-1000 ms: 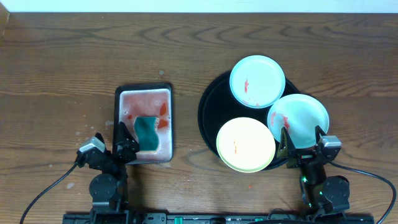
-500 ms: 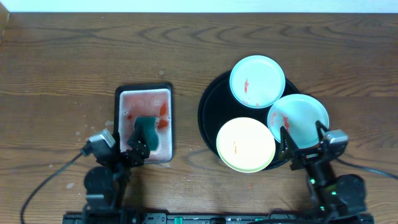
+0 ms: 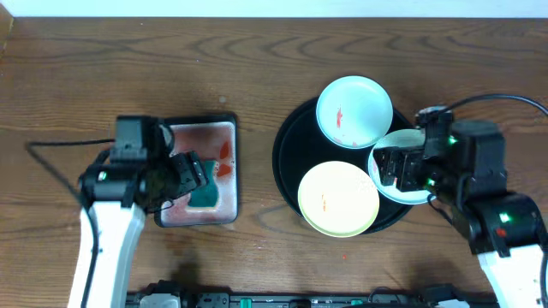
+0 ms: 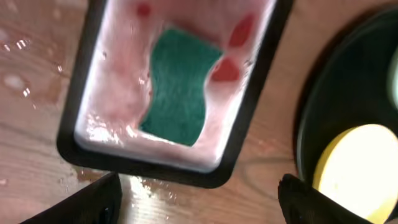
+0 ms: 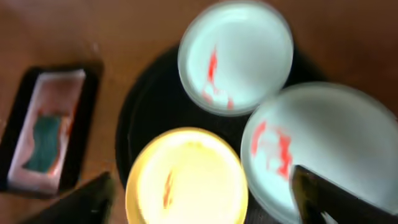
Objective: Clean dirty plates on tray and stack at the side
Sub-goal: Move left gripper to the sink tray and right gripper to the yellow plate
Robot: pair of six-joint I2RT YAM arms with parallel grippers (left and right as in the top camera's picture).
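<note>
The black tray (image 3: 288,154) holds three plates. A mint plate (image 3: 354,111) with a red smear sits at the back. A second smeared mint plate (image 3: 409,147) at the right is partly hidden by my right arm. A yellow plate (image 3: 338,198) with a faint smear sits at the front. All three show in the right wrist view: back mint plate (image 5: 236,56), right mint plate (image 5: 323,137), yellow plate (image 5: 186,174). My right gripper (image 3: 394,168) (image 5: 205,199) is open above the tray, holding nothing. My left gripper (image 3: 184,175) (image 4: 199,199) is open over the basin's near edge.
A black rectangular basin (image 3: 197,217) (image 4: 81,112) of pinkish water holds a green sponge (image 3: 205,193) (image 4: 177,87), left of the tray. Water drops lie on the wood around it. Bare wood tabletop (image 3: 103,77) lies behind and to the left.
Both arms have risen from the table's front edge and reached forward. The left gripper now hangs over the basin, the right over the right mint plate. The plates have not moved.
</note>
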